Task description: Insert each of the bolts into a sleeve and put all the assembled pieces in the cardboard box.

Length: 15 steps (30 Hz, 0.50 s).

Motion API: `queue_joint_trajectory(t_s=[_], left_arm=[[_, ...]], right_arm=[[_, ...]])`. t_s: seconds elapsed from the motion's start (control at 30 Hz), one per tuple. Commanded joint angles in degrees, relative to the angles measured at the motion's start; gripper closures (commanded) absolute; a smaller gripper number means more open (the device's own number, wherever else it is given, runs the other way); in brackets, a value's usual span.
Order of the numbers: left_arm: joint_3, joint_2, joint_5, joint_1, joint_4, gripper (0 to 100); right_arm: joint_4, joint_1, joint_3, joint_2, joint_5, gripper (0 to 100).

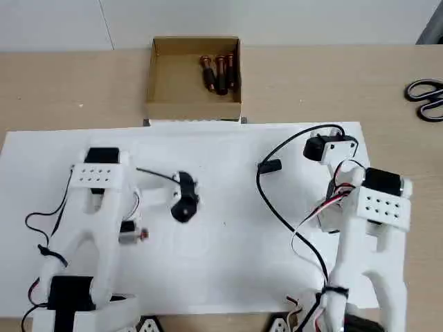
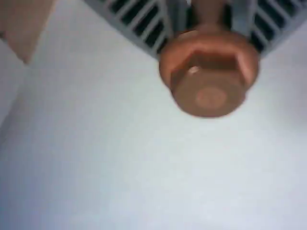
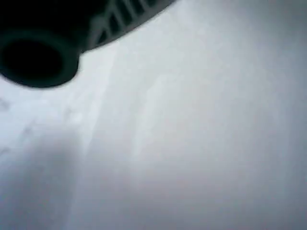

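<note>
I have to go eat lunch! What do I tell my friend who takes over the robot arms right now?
Left tool: shut on a copper bolt, whose head faces the wrist camera, over the white sheet.
Right tool: seems shut on a black sleeve, with its open end showing.
Cardboard box: at the far edge of the sheet, with what look like three assembled pieces lying inside.
Done: those pieces are boxed.
To do: push the held bolt into the held sleeve, then put that piece in the box too.
</note>
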Motion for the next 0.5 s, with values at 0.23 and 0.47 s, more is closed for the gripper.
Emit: queue_joint_trajectory(t_s=[0.23, 0.47], left_arm=[[-19.1, -1.8, 18.9, 5.8, 1.8, 99], [-26.0, -11.3, 31.0, 13.6, 1.5, 99]], right_arm=[[-0.2, -6.0, 0.2, -10.9, 0.0, 99.5], [1.5, -12.0, 0.3, -11.1, -6.0, 99.5]])
